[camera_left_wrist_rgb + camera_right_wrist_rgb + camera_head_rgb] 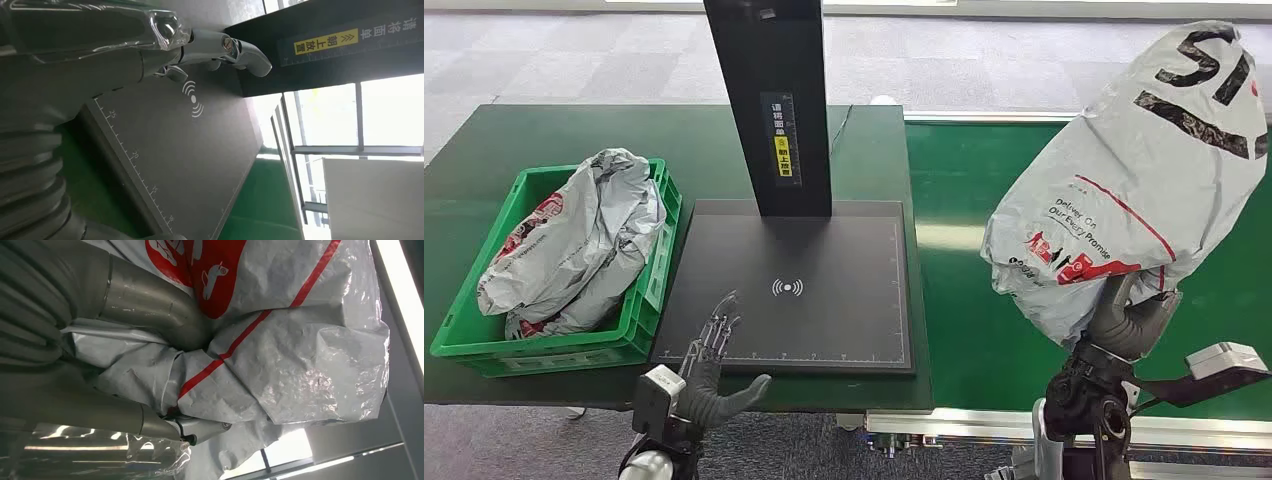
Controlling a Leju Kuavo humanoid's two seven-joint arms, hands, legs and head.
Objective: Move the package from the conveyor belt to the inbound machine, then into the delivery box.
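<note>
Package: lifted above conveyor belt, clamped in right hand; left hand spread, holding nothing; inbound machine and delivery box stages outstanding.

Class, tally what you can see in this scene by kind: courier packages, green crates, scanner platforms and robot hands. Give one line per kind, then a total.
Courier packages: 2, one held up, one in the crate
Green crates: 1
Scanner platforms: 1
Robot hands: 2, left hand, right hand
Total: 6
</note>
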